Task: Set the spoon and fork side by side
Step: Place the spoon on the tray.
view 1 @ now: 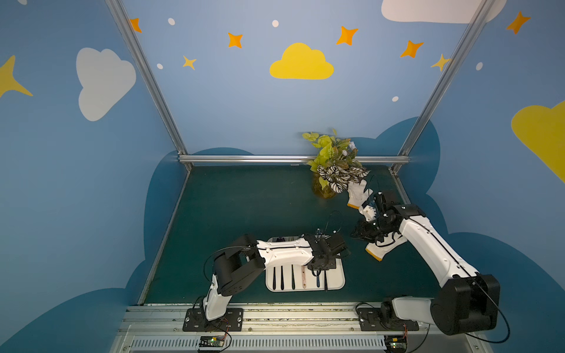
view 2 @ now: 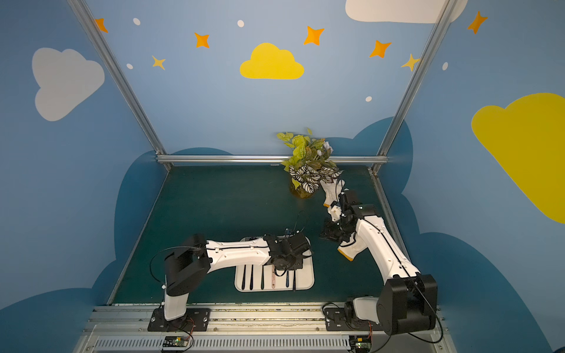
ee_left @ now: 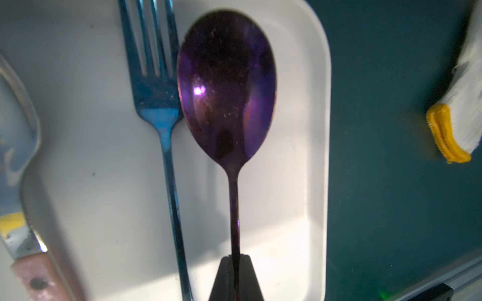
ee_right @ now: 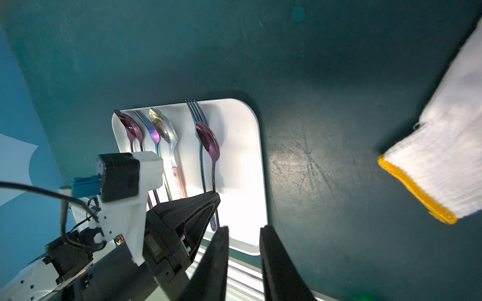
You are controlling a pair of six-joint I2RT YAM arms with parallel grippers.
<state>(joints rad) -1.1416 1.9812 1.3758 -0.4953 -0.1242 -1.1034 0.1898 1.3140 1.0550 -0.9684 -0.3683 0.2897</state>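
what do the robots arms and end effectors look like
Both the left arm and right arm have white shells with black joints and bases, and thin black cables looping alongside. The left end effector and right end effector have black, tapering fingers.

I see a glossy purple spoon (ee_left: 226,86) and a blue fork (ee_left: 156,104) on a white tray (ee_left: 300,182), a dark green tabletop (ee_left: 391,182), and a white glove (ee_left: 467,117) with a yellow cuff.
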